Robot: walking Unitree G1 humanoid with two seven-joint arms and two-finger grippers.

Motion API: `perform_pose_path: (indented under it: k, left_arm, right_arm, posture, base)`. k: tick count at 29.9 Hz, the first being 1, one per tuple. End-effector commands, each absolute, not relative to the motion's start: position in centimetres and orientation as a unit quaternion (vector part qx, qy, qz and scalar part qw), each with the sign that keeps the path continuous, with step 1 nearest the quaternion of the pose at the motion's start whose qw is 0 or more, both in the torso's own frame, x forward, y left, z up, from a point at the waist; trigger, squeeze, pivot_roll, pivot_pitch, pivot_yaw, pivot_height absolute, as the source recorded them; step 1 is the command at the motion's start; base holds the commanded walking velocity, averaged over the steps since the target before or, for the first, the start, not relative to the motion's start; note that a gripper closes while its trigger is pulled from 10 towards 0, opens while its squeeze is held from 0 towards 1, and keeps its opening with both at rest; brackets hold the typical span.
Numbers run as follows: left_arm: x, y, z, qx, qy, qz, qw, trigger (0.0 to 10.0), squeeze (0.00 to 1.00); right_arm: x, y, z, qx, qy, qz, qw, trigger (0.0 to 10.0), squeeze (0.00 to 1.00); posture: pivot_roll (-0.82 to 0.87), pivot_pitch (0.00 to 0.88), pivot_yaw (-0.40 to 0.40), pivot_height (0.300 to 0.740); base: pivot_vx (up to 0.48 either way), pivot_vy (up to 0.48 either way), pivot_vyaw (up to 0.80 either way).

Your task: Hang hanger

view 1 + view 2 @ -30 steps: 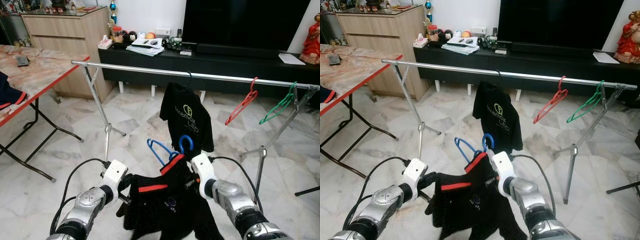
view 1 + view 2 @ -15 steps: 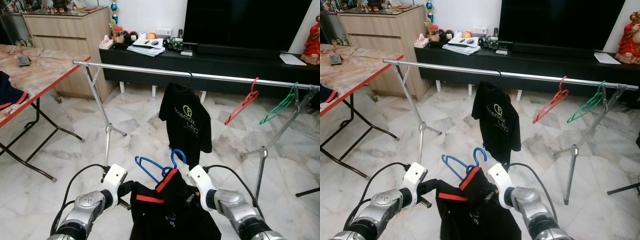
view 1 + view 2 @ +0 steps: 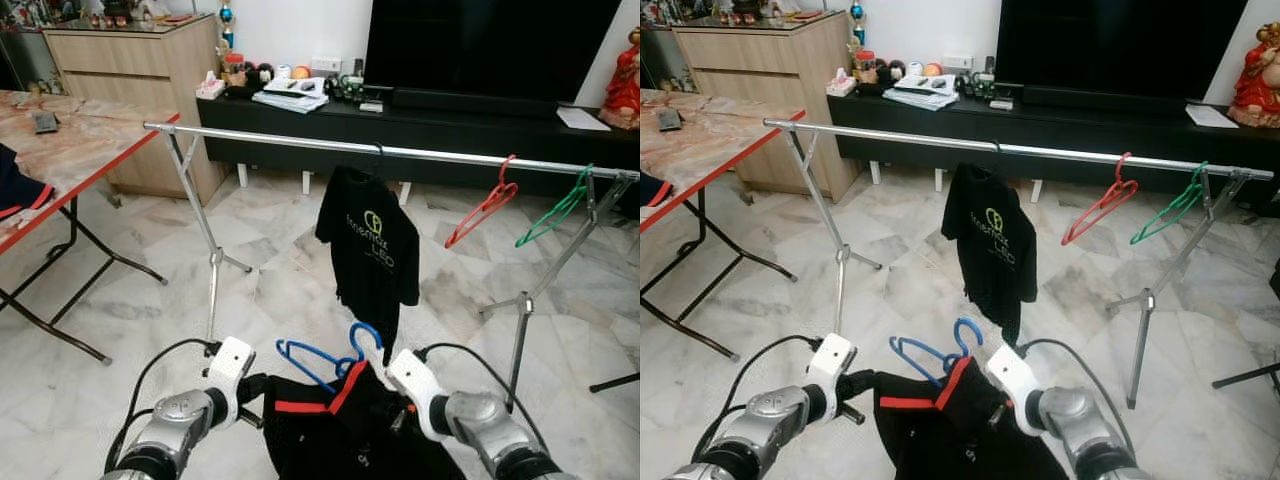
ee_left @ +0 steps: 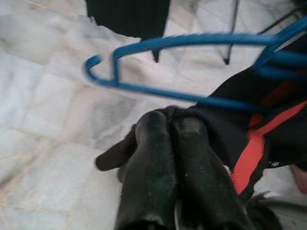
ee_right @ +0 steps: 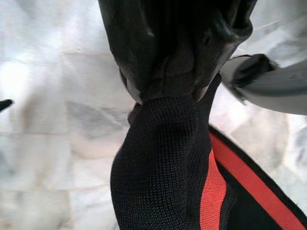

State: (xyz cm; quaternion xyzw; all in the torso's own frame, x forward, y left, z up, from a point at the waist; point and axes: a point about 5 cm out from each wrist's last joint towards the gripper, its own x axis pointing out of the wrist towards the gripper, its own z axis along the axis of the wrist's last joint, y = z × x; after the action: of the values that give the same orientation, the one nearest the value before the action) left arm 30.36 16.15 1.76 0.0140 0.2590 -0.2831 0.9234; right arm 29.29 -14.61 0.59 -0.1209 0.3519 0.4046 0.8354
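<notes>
Mid-carry: left gripper and right gripper each pinched on black shirt, blue hanger seemingly threaded through its collar. Next: lifting hook toward rail at twelve o'clock.

**Print on the hung shirt, mostly too small to read**

You have one clear piece of print before you: the black shirt hanging on the rail carries a pale yellow-green round logo on its chest, with two lines of lettering under it. The lettering is too small and tilted for you to read with confidence; the second line seems to end in "LED". The black shirt with red trim held low in front of you bears a small pale mark on its chest, which you cannot read.
</notes>
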Motion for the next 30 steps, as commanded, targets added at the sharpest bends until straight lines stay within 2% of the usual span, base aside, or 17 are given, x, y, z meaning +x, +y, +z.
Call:
perform_pose_path:
  k: [1, 11, 13, 14, 15, 16, 17, 19, 20, 24, 30]
  left_arm:
    - [30.4, 16.5, 2.0, 0.017, 0.262, -0.296, 0.919, 10.0, 1.00]
    - [29.6, 16.4, 1.6, 0.002, 0.282, -0.344, 0.896, 10.0, 1.00]
    - [29.6, 17.1, 1.2, 0.009, 0.287, -0.304, 0.908, 10.0, 1.00]
    - [29.6, 17.9, 0.8, 0.014, 0.298, -0.249, 0.922, 10.0, 1.00]
    - [29.5, 18.4, 0.5, 0.023, 0.304, -0.220, 0.927, 10.0, 0.96]
    - [29.3, 18.9, 0.1, 0.037, 0.312, -0.192, 0.930, 10.0, 0.00]
    - [28.6, 19.7, -0.8, 0.050, 0.333, -0.145, 0.930, 10.0, 0.00]
    - [28.1, 20.0, -1.3, 0.050, 0.343, -0.130, 0.929, 10.0, 0.00]
    - [27.3, 20.5, -1.9, 0.037, 0.354, -0.104, 0.929, 10.0, 0.00]
    - [25.2, 21.6, -3.6, 0.032, 0.384, -0.055, 0.921, 10.0, 0.00]
    - [22.9, 22.3, -5.1, 0.019, 0.411, -0.007, 0.911, 10.0, 0.00]
  right_arm:
    - [29.5, -14.8, 0.7, -0.112, 0.351, 0.396, 0.841, 0.0, 0.00]
    - [29.4, -14.9, 0.1, -0.105, 0.369, 0.355, 0.852, 0.0, 0.00]
    - [29.1, -15.3, -0.4, -0.093, 0.378, 0.317, 0.865, 0.0, 0.00]
    - [28.8, -15.8, -1.0, -0.082, 0.390, 0.269, 0.877, 0.0, 0.00]
    - [28.6, -16.0, -1.3, -0.072, 0.396, 0.243, 0.883, 0.0, 0.00]
    - [28.3, -16.1, -1.7, -0.059, 0.400, 0.218, 0.888, 0.0, 0.00]
    - [27.7, -16.3, -2.3, -0.028, 0.407, 0.172, 0.897, 0.0, 0.00]
    - [27.4, -16.4, -2.7, -0.013, 0.409, 0.149, 0.900, 0.0, 0.00]
    - [26.9, -16.6, -3.2, 0.019, 0.409, 0.103, 0.906, 0.0, 0.00]
    - [25.5, -16.7, -4.4, 0.093, 0.419, 0.023, 0.903, 0.0, 0.00]
    - [22.6, -17.0, -6.4, 0.073, 0.454, -0.023, 0.888, 0.0, 0.00]
  posture:
    - [0.01, 0.022, 0.008, 0.740]
    - [0.01, 0.022, 0.005, 0.740]
    - [0.01, 0.027, 0.002, 0.740]
    - [0.00, 0.032, 0.000, 0.740]
    - [0.00, 0.037, 0.001, 0.740]
    - [0.00, 0.040, 0.001, 0.740]
    - [-0.01, 0.046, 0.005, 0.740]
    - [-0.01, 0.052, 0.009, 0.740]
    - [-0.01, 0.058, 0.012, 0.740]
    - [-0.01, 0.073, 0.029, 0.740]
    - [-0.02, 0.081, 0.060, 0.740]
  base:
    - [0.000, 0.000, 0.00]
    - [0.000, 0.000, 0.00]
    - [0.000, 0.000, 0.00]
    - [0.000, 0.000, 0.00]
    - [0.000, 0.000, 0.00]
    - [0.000, 0.000, 0.00]
    - [0.000, 0.000, 0.00]
    - [0.000, 0.000, 0.00]
    - [0.000, 0.000, 0.00]
    - [0.000, 0.000, 0.00]
    - [0.000, 0.000, 0.00]
